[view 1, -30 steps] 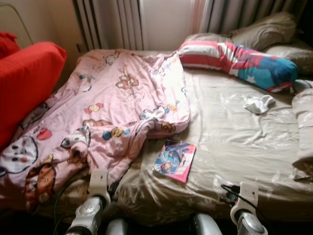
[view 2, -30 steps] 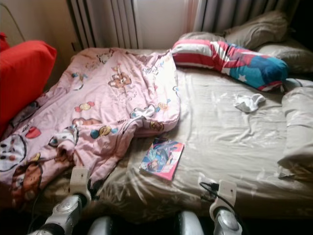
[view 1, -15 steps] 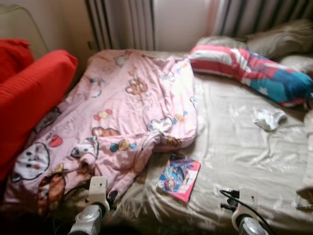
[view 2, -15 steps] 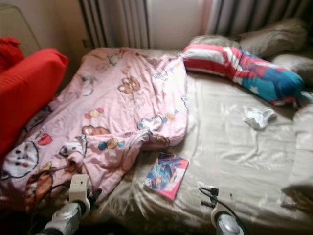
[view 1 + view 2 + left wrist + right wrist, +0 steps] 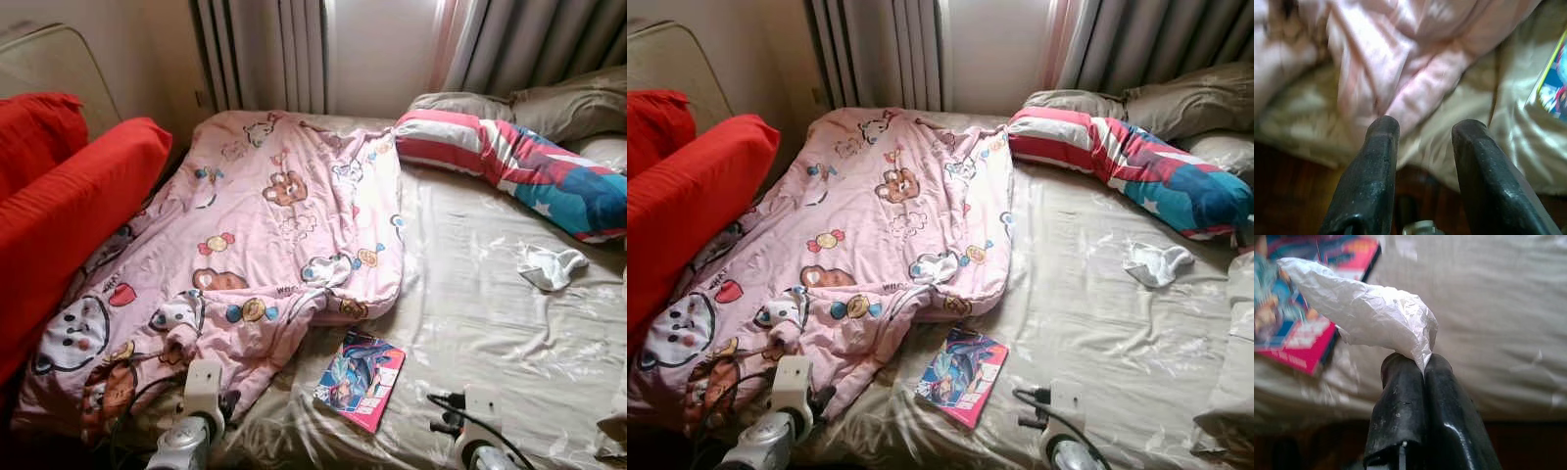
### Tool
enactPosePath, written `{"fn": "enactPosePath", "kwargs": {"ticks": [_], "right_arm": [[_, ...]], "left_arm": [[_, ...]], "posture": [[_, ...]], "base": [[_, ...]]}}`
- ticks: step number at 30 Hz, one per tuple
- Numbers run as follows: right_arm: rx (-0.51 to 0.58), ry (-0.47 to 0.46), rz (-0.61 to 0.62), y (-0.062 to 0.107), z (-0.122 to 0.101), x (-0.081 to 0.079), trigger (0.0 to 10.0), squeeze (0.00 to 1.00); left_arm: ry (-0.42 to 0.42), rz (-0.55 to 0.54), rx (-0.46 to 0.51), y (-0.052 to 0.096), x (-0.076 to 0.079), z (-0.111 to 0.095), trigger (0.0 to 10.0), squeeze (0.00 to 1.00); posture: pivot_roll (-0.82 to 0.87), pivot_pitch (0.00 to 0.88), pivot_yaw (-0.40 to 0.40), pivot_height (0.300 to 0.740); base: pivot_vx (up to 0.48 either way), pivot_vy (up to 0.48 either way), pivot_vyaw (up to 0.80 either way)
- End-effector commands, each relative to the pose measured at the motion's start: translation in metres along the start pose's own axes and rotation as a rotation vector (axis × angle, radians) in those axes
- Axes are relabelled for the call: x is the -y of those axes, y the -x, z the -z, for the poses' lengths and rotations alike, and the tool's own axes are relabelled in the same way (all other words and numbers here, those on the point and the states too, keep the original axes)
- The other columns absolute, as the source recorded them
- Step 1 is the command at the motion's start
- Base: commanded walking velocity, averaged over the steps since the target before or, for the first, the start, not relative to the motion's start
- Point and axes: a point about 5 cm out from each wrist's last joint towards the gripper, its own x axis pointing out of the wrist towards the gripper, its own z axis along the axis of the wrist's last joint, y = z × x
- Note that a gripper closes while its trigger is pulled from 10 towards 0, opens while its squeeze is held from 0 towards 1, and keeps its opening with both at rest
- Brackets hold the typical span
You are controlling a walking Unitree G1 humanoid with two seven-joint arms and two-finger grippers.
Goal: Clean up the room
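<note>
My right gripper (image 5: pixel 1418 363) is shut on a crumpled piece of white paper (image 5: pixel 1371 308), held low before the bed's near edge, close to a colourful pink-edged book (image 5: pixel 359 379) lying on the beige sheet (image 5: pixel 490 323). My left gripper (image 5: pixel 1425 129) is open with nothing between its fingers, just off the hanging fold of a pink cartoon blanket (image 5: pixel 265 225). That blanket covers the left half of the bed. A small white sock or cloth (image 5: pixel 551 266) lies on the sheet at the right. Both wrists, left (image 5: pixel 201 392) and right (image 5: pixel 478 416), show at the bottom of the eye views.
A red cushion (image 5: pixel 69 215) lies against the bed's left side. A red, white and blue striped pillow (image 5: pixel 509 166) and grey pillows (image 5: pixel 568 103) lie at the head, with curtains (image 5: pixel 265 49) behind. Dark floor lies below the bed's edge.
The camera has shifted, so the whole bed sits further right and lower in the picture, and both arms show lower. Nothing on the bed has moved.
</note>
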Motion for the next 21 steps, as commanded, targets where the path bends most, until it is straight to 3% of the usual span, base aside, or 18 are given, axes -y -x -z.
{"fn": "enactPosePath", "kwargs": {"ticks": [1,7,14,21], "right_arm": [[-0.042,0.011,0.0,0.002,0.01,0.0,10.0,0.0],[-0.078,0.009,0.02,0.005,0.021,0.005,10.0,0.0],[-0.04,0.007,0.015,0.001,0.008,-0.005,10.0,0.0],[-0.035,0.004,0.009,0.001,0.008,-0.007,10.0,0.0]], "left_arm": [[0.012,-0.026,-0.043,0.003,-0.006,0.01,10.0,0.0],[0.014,-0.034,-0.058,0.004,-0.01,0.014,10.0,0.0],[-0.006,-0.091,-0.011,0.005,-0.026,0.005,10.0,0.0],[-0.02,-0.079,-0.04,0.006,-0.031,0.006,10.0,0.0]], "posture": [[0.02,0.0,-0.028,0.74],[0.03,0.0,-0.021,0.74],[0.02,0.0,-0.017,0.74],[0.02,0.0,-0.008,0.74]], "base": [[0.0,0.0,0.0],[0.0,0.0,0.0],[0.0,0.0,0.0],[0.0,0.0,0.0]]}}
